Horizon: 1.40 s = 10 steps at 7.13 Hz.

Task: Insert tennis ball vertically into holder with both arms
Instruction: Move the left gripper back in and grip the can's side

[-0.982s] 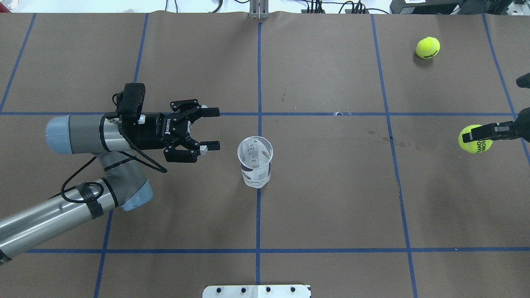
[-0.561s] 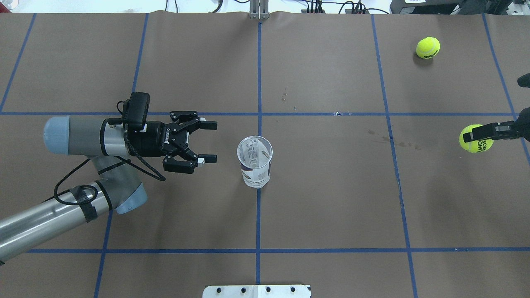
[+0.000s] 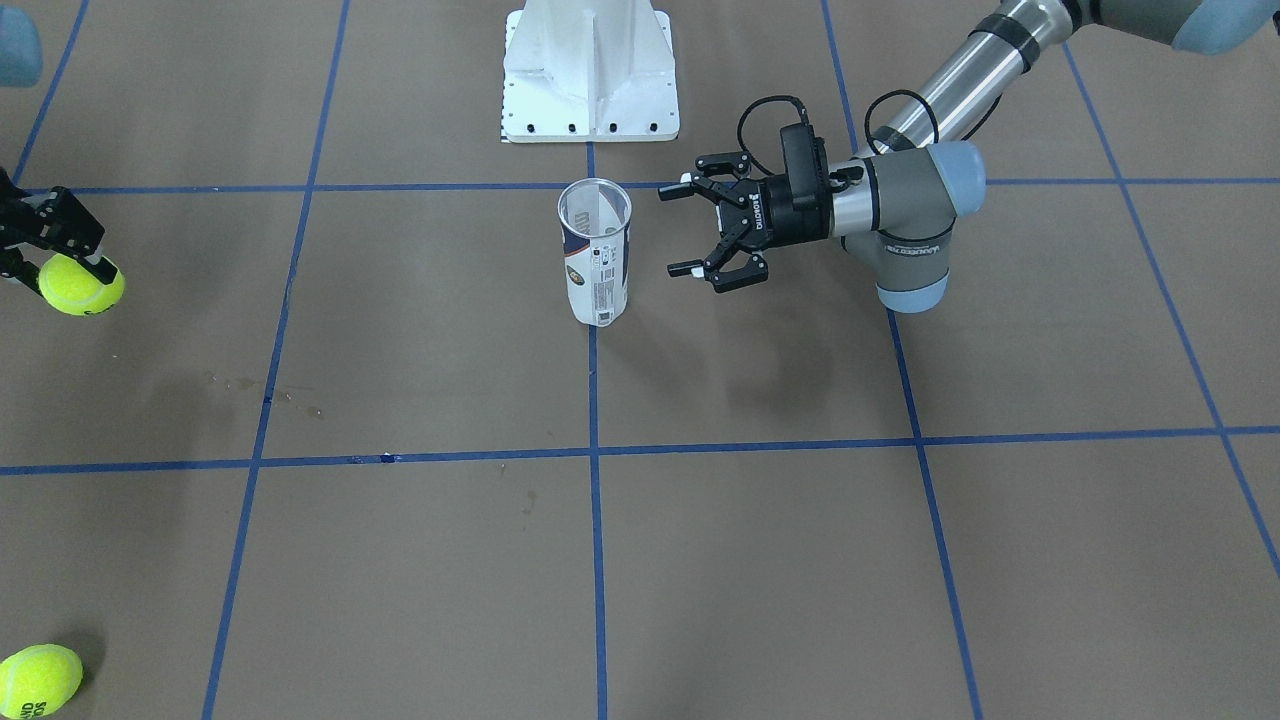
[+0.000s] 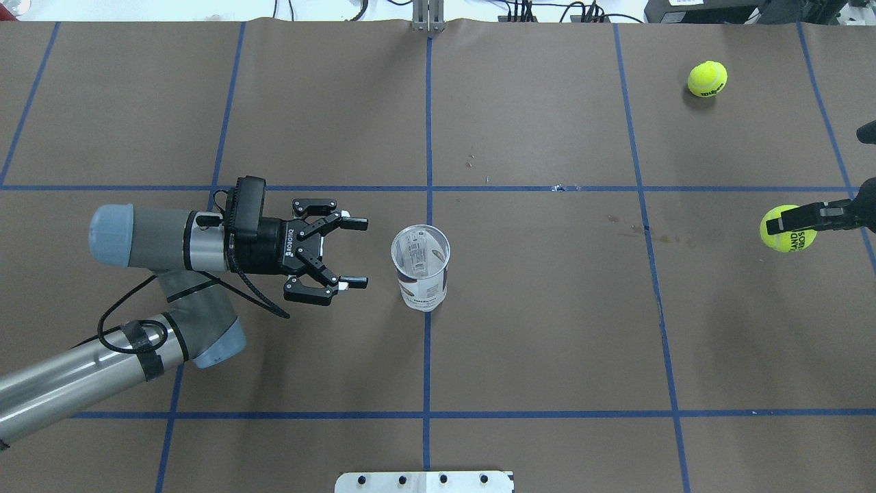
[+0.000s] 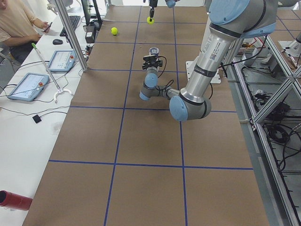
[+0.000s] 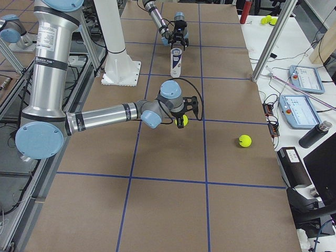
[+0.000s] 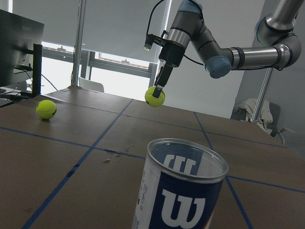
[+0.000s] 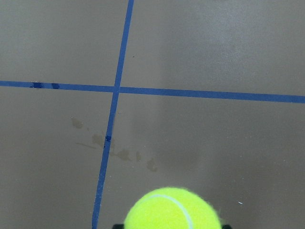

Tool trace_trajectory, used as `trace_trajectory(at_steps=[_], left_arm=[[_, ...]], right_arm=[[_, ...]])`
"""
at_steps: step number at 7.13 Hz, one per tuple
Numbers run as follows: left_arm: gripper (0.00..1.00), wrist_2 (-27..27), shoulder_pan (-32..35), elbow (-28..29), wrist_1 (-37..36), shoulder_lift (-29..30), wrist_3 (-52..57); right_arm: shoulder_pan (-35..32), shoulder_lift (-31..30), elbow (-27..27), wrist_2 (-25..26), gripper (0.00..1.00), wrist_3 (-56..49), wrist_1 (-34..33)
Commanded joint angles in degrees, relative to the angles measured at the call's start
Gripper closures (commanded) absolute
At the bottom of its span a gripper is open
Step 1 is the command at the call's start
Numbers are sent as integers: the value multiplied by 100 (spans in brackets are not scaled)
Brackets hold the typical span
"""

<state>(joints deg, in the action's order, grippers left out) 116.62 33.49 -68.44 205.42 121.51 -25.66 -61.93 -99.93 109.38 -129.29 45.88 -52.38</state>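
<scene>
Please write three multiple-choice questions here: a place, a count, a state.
1. The loose tennis ball lies, relative to the tennis-ball tube: A inside; B far off, on the table; C against it.
2. Tennis balls in the overhead view: A one; B two; C three.
3. The left gripper is: A open; B shut on the tube; C shut on a ball.
Key: B, in the table's far right part; B, one loose, one in the right gripper; A, fingers spread beside the tube.
</scene>
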Motion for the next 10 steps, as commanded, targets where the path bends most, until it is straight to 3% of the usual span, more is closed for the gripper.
trace_trajectory(at_steps=[1, 3, 10], left_arm=[[1, -112, -70, -3, -342, 215, 410], [0, -350, -324, 6, -441, 312, 492], [0, -359, -439, 67, -854, 646, 544]], right_arm=[[6, 0, -13, 0, 100, 0, 0], [6, 0, -30, 0, 100, 0, 0], [-3, 9, -30, 0, 100, 0, 0]])
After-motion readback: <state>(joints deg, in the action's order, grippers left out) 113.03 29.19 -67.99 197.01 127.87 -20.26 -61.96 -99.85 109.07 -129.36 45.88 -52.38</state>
